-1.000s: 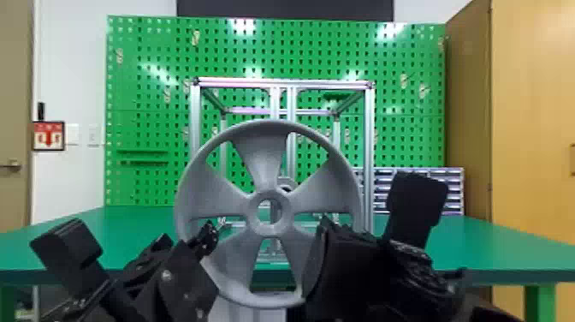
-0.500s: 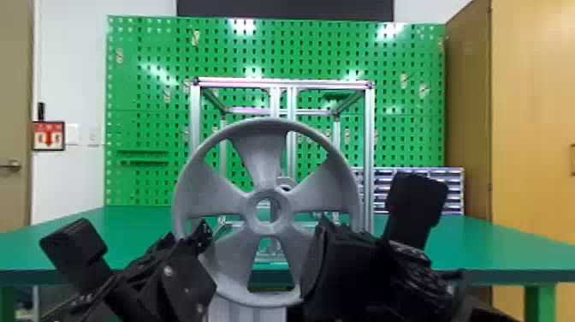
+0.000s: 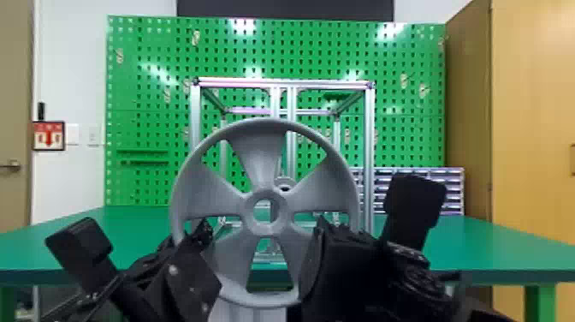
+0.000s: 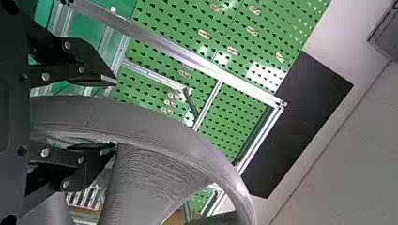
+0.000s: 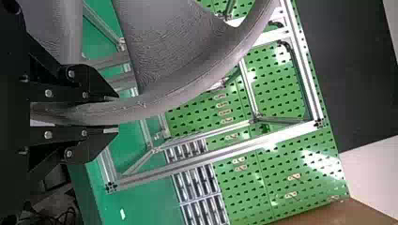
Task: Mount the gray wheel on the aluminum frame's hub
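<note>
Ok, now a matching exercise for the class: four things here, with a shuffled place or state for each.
1. Gray wheel
2. Right gripper
3. Aluminum frame
4. Pegboard

A. Upright, behind the frame
B. Shut on the wheel
C. Spoked, in front of the frame
D. Standing on the table

Pairs: 1-C, 2-B, 3-D, 4-A

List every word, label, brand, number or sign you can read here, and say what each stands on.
No word, brand or number is readable.
Wall sign: a downward arrow; any print is too small to read.
Gray wheel and aluminum frame: no lettering to be made out.
</note>
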